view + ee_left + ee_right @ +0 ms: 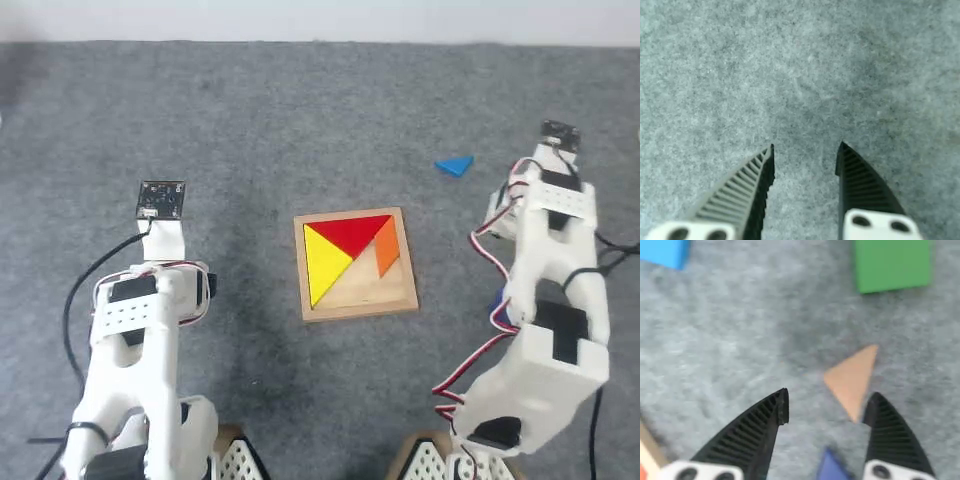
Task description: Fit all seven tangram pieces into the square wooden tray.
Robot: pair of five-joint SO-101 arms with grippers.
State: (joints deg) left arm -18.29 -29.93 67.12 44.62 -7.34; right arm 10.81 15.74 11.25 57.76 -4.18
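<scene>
The right jaws hung closest, parted wide and holding nothing, with a tan triangle on the grey table between their tips. It lay close against one tip, not centred. A dark blue piece sat just beside it, and a green piece and a light blue piece lay farther out.

I'd say the tan triangle was the piece being gone for. A good grasp would mean sliding sideways until it sat midway in the gap. One jaw should then meet a flat edge rather than the point, or the piece might twist out or nudge its dark blue neighbour.

The right arm stretched along the table's right edge with its wrist tipped down. The left arm stood nearer the left edge, its jaws open and empty over bare felt.

The square wooden tray lay mid-table between the arms. It held a red triangle, a yellow triangle and an orange parallelogram. A blue triangle lay beyond it, toward the far right corner.
</scene>
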